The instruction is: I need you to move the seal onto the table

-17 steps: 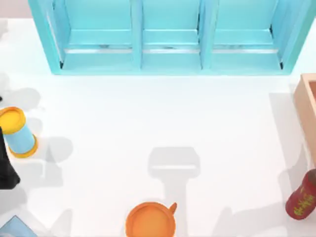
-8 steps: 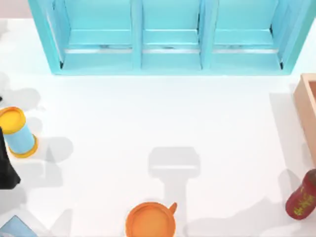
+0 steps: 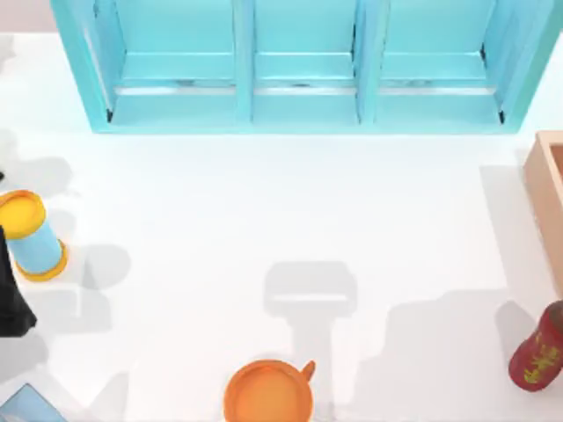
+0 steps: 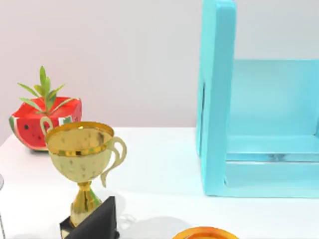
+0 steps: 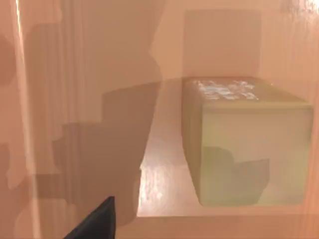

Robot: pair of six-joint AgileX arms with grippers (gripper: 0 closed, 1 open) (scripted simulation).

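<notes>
A: None of the move looks done, by my reading. Right tool point(image 5: 94, 221): one dark fingertip in the right wrist view; whether it is open or closed, cannot tell. It carries nothing that I can see.

B: And the seal?

A: The seal point(image 5: 246, 142) sits ahead of that fingertip, apart from it, inside the pale wooden box point(image 5: 89, 74). It rests on the box floor, close to the back wall, upright and untouched.

B: Its look?

A: Boxy block, tan going olive in the box's shade. Edges softened at the top, a pale whitish patch on the upper face, flat plain sides. A shadow falls across the near face.

B: What is left, then?

A: Everything, I judge: reach in, take the block by its flat sides, lift it clear of the box walls, set it on the counter point(image 3: 264, 211). Open white surface lies beyond the box, toward the middle.

B: Left arm?

A: Parked at the counter's left edge, left tool point(image 4: 97, 221) by a gold trophy point(image 4: 83, 164); fingers, cannot tell.
</notes>
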